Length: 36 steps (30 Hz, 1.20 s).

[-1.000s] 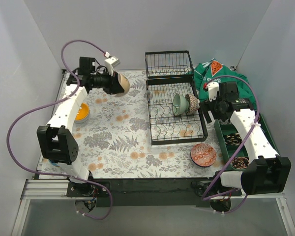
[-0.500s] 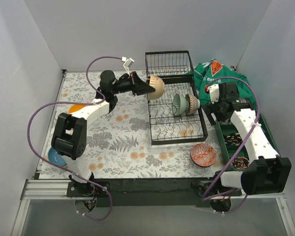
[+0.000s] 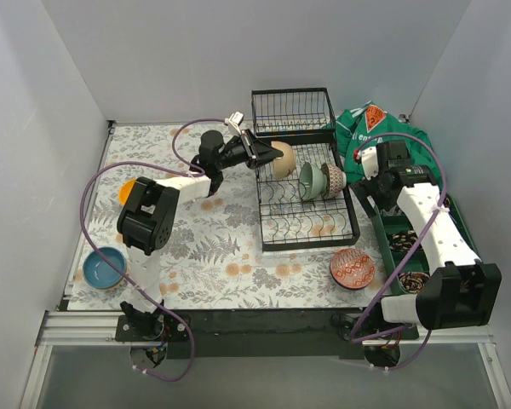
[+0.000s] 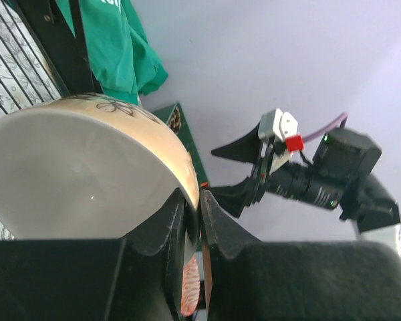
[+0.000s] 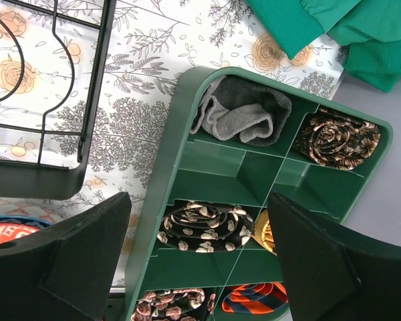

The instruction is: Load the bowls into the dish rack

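My left gripper (image 3: 262,154) is shut on the rim of a cream bowl (image 3: 282,159) and holds it on edge over the far rows of the black wire dish rack (image 3: 307,223). In the left wrist view my gripper (image 4: 199,208) pinches the cream bowl's rim (image 4: 87,160). A mint green bowl (image 3: 309,181) and a brown patterned bowl (image 3: 333,178) stand in the rack's slots. A red patterned bowl (image 3: 353,268), a blue bowl (image 3: 103,267) and a yellow-orange bowl (image 3: 127,189) sit on the table. My right gripper (image 3: 366,176) is open and empty, right of the rack.
A green compartmented tray (image 5: 187,120) with rolled ties and a grey cloth lies under my right gripper (image 5: 200,261). A green garment (image 3: 383,136) lies at the back right. The rack's raised basket end (image 3: 292,111) stands at the far side.
My left arm has swung right, carrying the cream bowl from the table's far left to above the rack. The blue bowl has come into view. The right arm has barely moved.
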Available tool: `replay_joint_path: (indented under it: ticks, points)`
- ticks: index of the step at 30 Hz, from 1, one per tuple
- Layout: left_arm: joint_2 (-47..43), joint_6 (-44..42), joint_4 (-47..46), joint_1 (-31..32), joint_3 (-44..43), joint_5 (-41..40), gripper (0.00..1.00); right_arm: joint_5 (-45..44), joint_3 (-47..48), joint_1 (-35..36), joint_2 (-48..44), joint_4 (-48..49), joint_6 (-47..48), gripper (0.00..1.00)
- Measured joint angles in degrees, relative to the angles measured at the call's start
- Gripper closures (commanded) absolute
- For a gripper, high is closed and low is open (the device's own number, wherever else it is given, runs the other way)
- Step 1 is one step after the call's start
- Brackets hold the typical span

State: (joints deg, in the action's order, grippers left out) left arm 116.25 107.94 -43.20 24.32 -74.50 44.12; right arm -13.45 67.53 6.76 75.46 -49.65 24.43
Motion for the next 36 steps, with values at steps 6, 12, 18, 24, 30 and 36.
replay_joint_path:
  ticks: [6, 12, 18, 24, 30, 36]
  points:
    - [3.32, 4.48, -3.96, 0.02, -0.07, -3.3, 1.0, -0.46, 0.11, 0.0, 0.63, -0.46, 0.33, 0.09]
    - [7.8, 5.7, -7.34, 1.14, -0.28, -3.72, 1.0, -0.87, 0.22, 0.0, 1.81, -0.7, 0.83, 0.09]
    - [11.61, 6.21, -9.92, 3.06, -0.68, -3.98, 1.0, -1.62, 1.38, 0.0, 3.85, -1.33, 1.31, 0.09]
    - [14.23, 6.54, -13.25, 4.52, -2.43, -3.85, 1.0, -1.68, 1.4, 0.0, 4.5, -1.55, 1.44, 0.1]
    - [17.44, 6.54, -17.35, 5.33, -5.84, -3.17, 1.0, -1.95, 1.4, 0.0, 4.79, -1.75, 1.7, 0.1]
    - [18.78, 6.51, -23.19, 5.95, -4.28, -3.45, 1.0, -2.32, 1.4, 0.0, 5.95, -2.36, 2.21, 0.1]
